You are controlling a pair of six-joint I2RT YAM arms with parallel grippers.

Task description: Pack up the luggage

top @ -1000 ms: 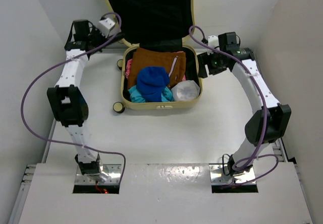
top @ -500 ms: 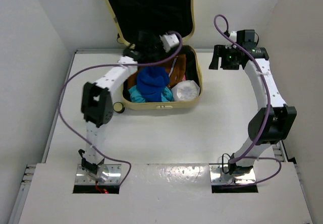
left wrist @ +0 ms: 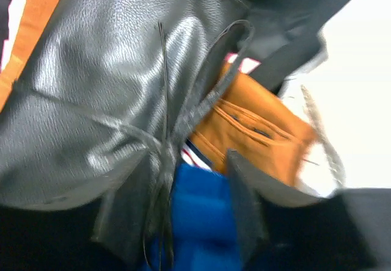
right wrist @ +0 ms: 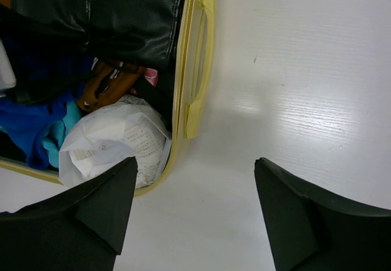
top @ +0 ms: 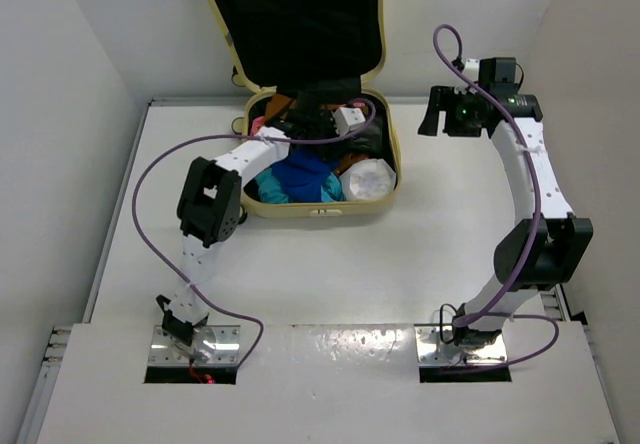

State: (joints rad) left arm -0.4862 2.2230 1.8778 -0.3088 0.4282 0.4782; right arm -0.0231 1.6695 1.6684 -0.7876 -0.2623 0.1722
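Loading in hand: the left gripper (top: 300, 112) hangs over the open luggage (top: 320, 209), black pouch (left wrist: 110, 88) just ahead of it — whether it is gripped, I cannot tell. The right gripper (right wrist: 195, 164), fingers apart, waits alongside — next, seat the pouch.

The light is bright and even. The left wrist view is motion-blurred, with glare on the black leather pouch (left wrist: 110, 69) ahead of the left gripper (left wrist: 183, 222). Ahead of the right gripper (right wrist: 195, 164), a faint shadow lies on the white table (right wrist: 293, 69).
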